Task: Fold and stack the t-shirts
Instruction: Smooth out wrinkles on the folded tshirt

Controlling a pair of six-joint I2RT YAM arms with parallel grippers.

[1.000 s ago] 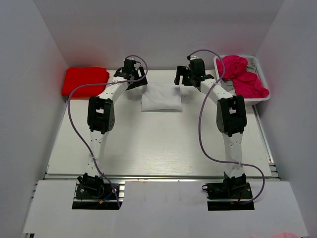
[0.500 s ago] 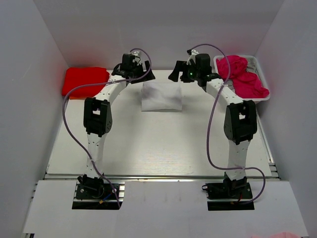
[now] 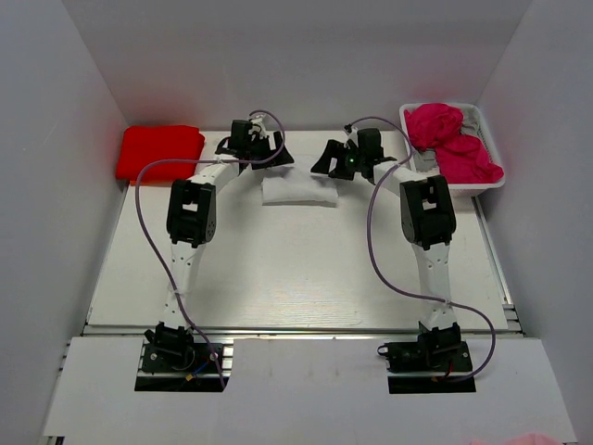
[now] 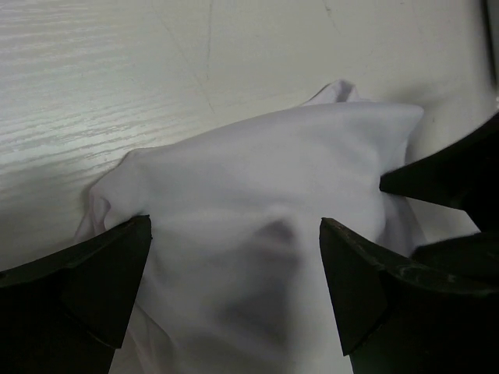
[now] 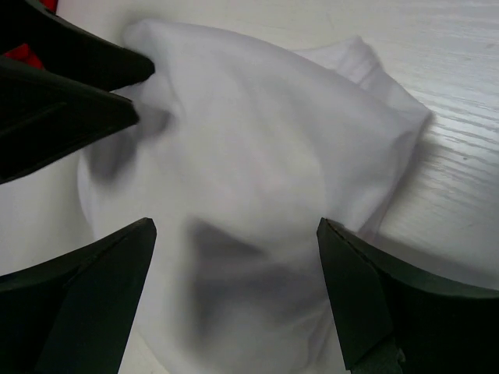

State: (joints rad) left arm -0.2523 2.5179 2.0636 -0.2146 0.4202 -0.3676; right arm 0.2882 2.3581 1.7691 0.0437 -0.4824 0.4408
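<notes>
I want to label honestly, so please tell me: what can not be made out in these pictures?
- Top view: the left gripper and right gripper hide the far edge of the white t-shirt.
- Top view: pink t-shirts are heaped in the basket; their number is unclear.
- Right wrist view: the shirt's near part is blurred.

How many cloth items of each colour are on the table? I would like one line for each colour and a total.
white t-shirt: 1
red t-shirt: 1
magenta-pink heap in the wire basket: 1 (the shirts inside it cannot be counted)
Total: 3
</notes>
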